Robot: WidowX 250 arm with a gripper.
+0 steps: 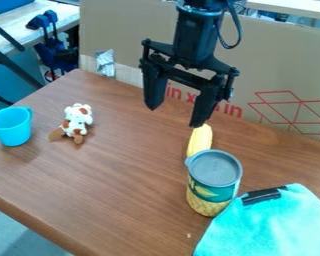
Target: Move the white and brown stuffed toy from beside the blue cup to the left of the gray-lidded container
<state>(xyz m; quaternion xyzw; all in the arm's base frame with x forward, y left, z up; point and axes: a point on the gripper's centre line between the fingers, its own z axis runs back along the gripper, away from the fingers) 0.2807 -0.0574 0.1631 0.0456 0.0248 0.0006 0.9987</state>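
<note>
Hand [175, 116] hangs wide open, empty, above the table [122, 170].

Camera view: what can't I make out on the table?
All in the camera view:
- Yellow item: near end, hidden behind the can.
- Gripper: whether it touches the yellow item; one fingertip overlaps the far end.
- Can: inside, hidden by its grey top.
- Turquoise cloth: cut off by bottom and right edges.
</note>
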